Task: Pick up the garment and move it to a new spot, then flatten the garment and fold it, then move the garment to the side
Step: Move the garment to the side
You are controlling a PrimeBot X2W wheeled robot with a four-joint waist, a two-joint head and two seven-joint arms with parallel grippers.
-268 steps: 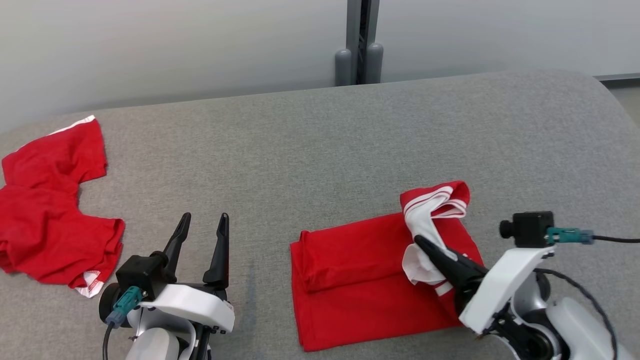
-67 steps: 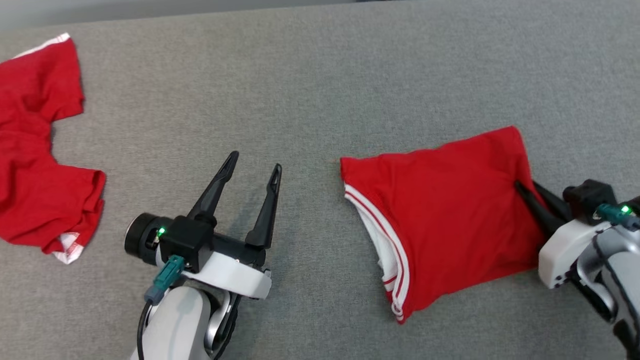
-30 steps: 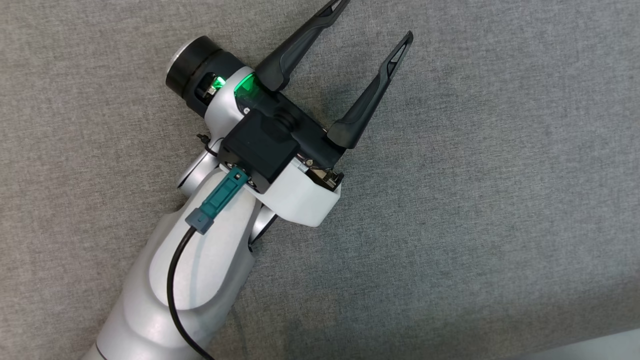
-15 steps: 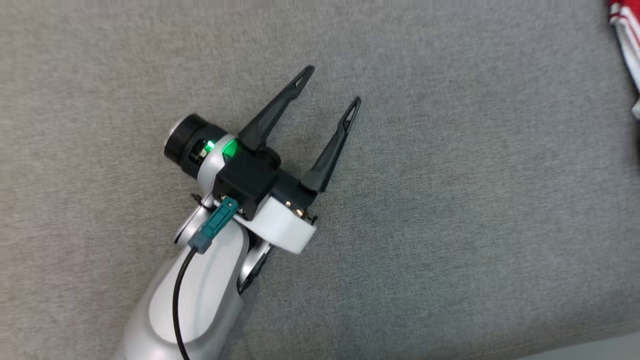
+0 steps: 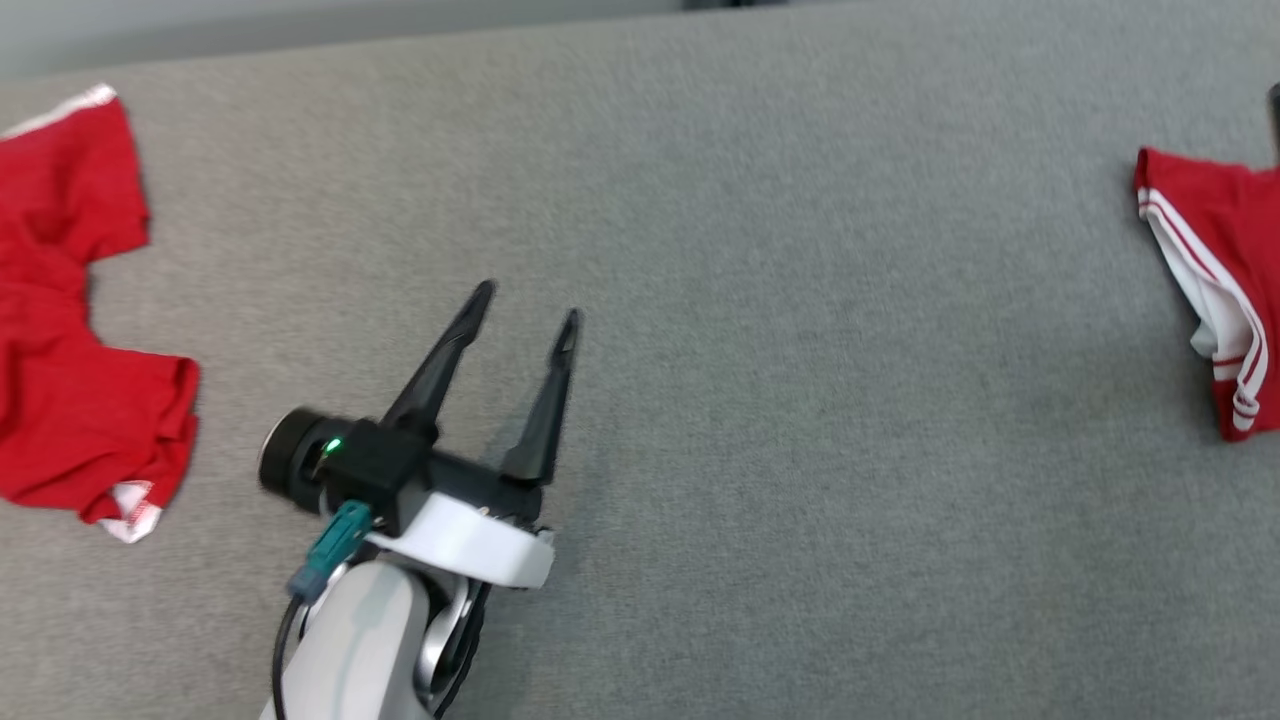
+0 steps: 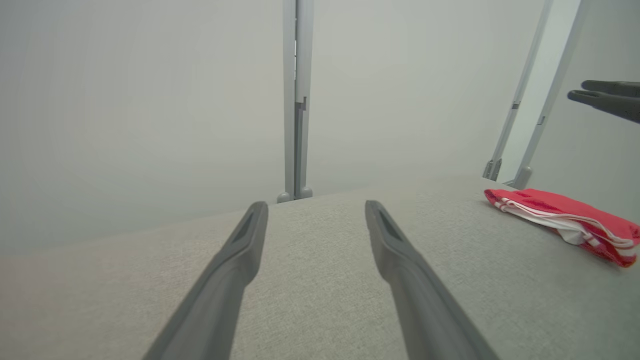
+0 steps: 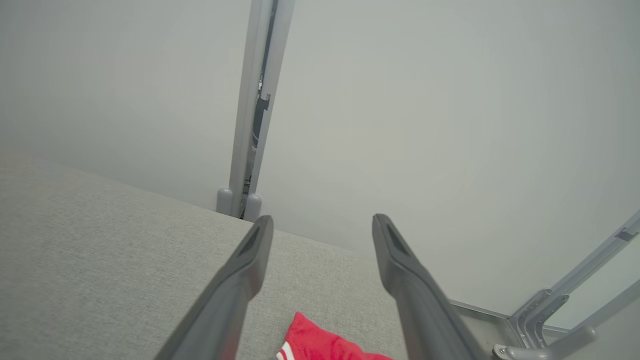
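You've got soft, even, diffuse light. The head view is smeared by motion blur: the left pincer and the worktop weave both look soft. There's a faint shadow on the worktop just right of that pincer. Both wrist views are hazy, washed out and low in contrast. The right pincer defocuses toward the bottom edge. The posts lean at the left wrist view's right edge.

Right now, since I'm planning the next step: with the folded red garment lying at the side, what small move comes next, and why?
Probably swing the open left gripper toward the crumpled red garment on the left of the grey fabric table. The folded red garment with white trim lies at the right, the right gripper hangs open above it holding nothing, so it looks done.
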